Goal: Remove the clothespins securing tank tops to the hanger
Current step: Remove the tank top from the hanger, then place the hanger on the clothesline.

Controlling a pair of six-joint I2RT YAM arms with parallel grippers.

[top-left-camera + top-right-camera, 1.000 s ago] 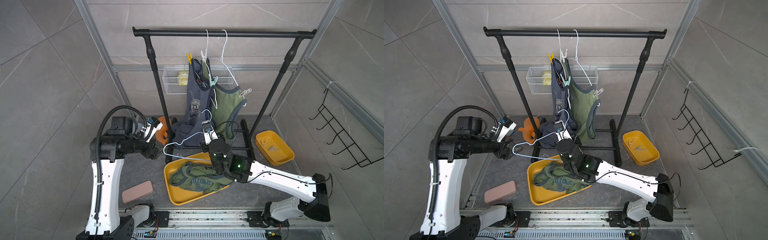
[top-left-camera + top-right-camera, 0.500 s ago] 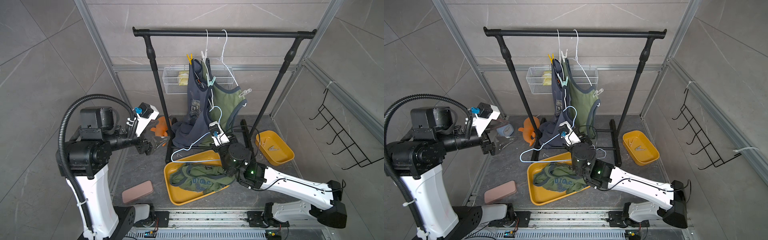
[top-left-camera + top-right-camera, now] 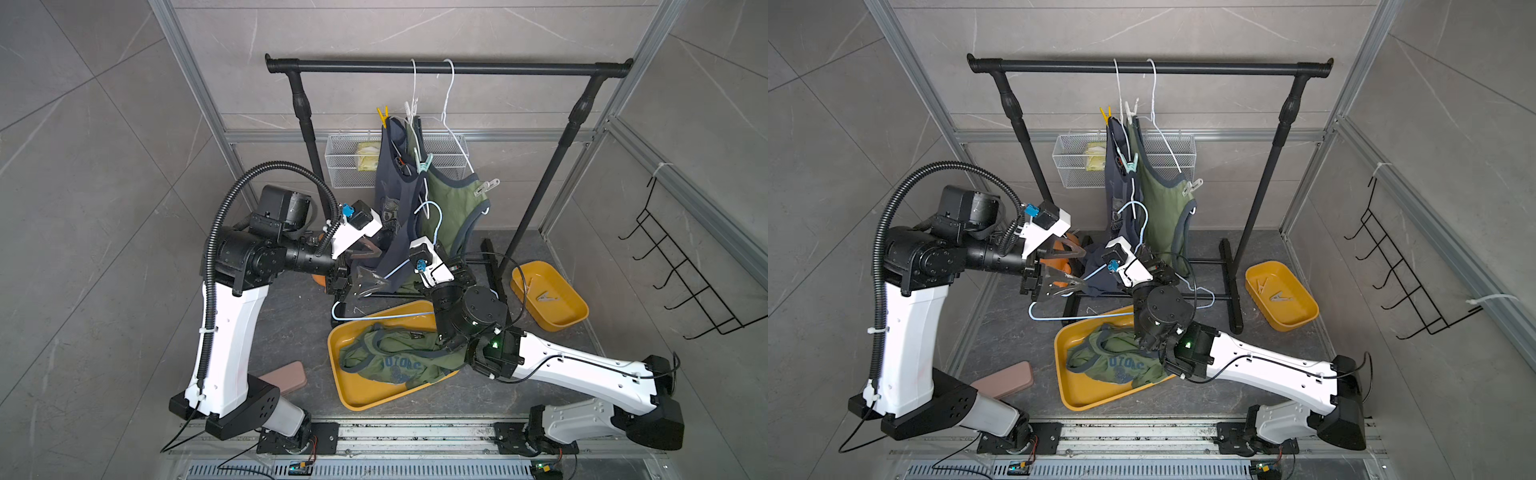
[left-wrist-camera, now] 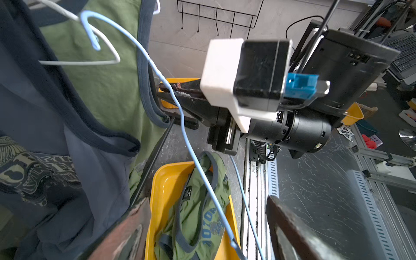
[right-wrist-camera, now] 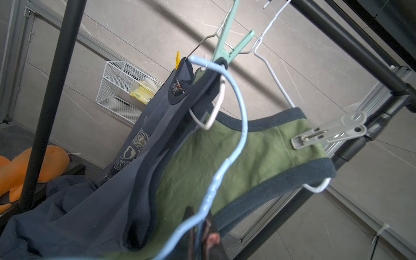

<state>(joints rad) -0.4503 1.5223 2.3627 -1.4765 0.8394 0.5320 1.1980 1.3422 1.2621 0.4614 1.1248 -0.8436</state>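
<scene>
1. Olive tank top (image 3: 395,361) lies crumpled in the large yellow tray (image 3: 361,395) near the floor's front edge, with no pin showing on it; that garment looks finished
2. Just behind the tray, the right gripper (image 5: 200,222) is clamped tight on the bare light-blue hanger (image 5: 244,126); the step in hand appears to be getting rid of this empty wire
3. Beside the hanger's left corner, the left gripper (image 3: 382,267) stands wide and empty, close to the hem of the slate blue tank top (image 3: 388,187); the next move likely calls for carrying the hanger clear, then bringing a wide claw up to a pin
4. Toward the floor's right edge, the small yellow tray (image 3: 561,316) holds loose pins, with open floor around it; the rack's base bars and the right upright (image 3: 540,195) fence in the right arm
5. Mid-rail, the slate top and a hanging olive tank top (image 3: 453,203) share white hangers; a mint green clothespin (image 3: 424,164) clips a strap where the two meet, and a clear-white clothespin (image 3: 487,187) sits on the olive top's right shoulder; the blue hook rises close to that white wire and could snag
6. Highest, a yellow clothespin (image 3: 383,116) and a white clothespin (image 3: 412,110) sit just under the rack rail (image 3: 519,67), with free rail on either side
</scene>
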